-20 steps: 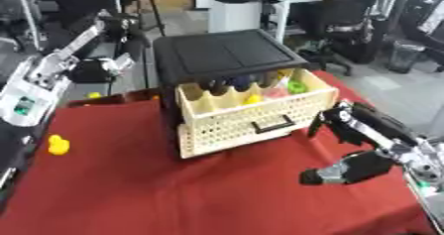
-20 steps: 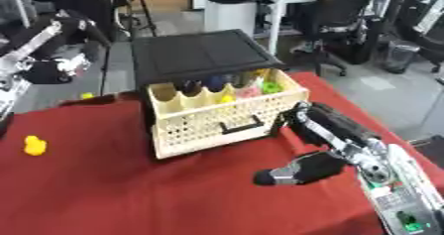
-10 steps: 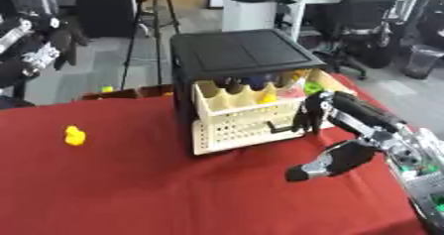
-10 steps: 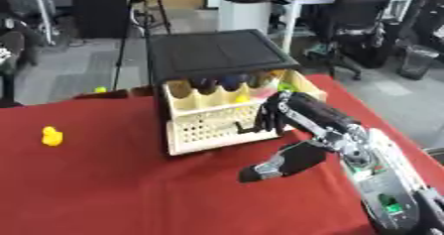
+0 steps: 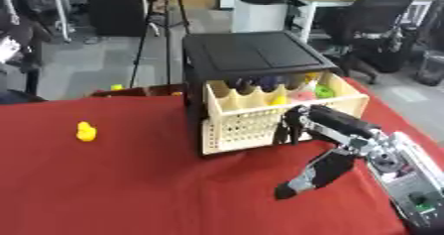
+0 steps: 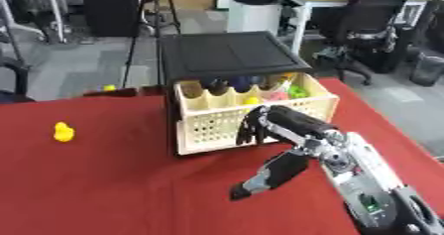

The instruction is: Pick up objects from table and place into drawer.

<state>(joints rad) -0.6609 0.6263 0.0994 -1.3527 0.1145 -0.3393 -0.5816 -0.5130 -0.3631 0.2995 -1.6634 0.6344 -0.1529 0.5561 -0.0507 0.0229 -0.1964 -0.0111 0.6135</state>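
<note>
A black cabinet [image 5: 249,55] stands on the red table [image 5: 130,189]. Its cream perforated drawer [image 5: 243,122] is pulled out and holds several coloured things, among them green, yellow and dark ones [image 5: 299,88]. My right hand [image 5: 299,125] is at the drawer's front, fingers curled over the spot where the handle is, thumb [image 5: 310,174] hanging down toward the cloth. A small yellow duck [image 5: 85,131] sits alone on the table's left side, far from the hand. My left hand shows only partly, at the left edge.
A small yellow thing [image 5: 116,87] lies at the table's far edge, left of the cabinet. Office chairs [image 5: 377,26], a tripod [image 5: 160,26] and desks stand behind the table. My right forearm [image 5: 403,174] crosses the table's lower right.
The camera has swung, shifting the whole picture. My right hand has moved left onto the drawer's front and its fingers are now curled over the handle. My left arm is almost out of view.
</note>
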